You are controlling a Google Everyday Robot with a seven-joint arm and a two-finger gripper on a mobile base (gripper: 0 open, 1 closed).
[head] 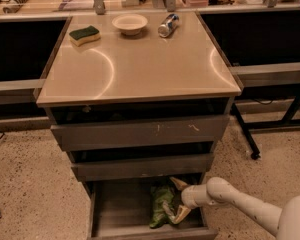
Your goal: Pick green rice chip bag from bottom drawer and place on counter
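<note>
The green rice chip bag (161,207) lies crumpled on the floor of the open bottom drawer (120,204), right of its middle. My gripper (177,200) is inside the drawer at the bag's right edge, reaching in from the right on a white arm. It is open, with one finger (178,183) behind the bag and the other (182,214) in front, straddling the bag's right side. The beige counter (140,64) tops the cabinet above.
On the counter's far edge lie a green-topped yellow sponge (84,35), a small white bowl (130,23) and a can on its side (168,25). The two upper drawers (140,131) stick out slightly above the bottom drawer. A black table leg (245,134) stands to the right.
</note>
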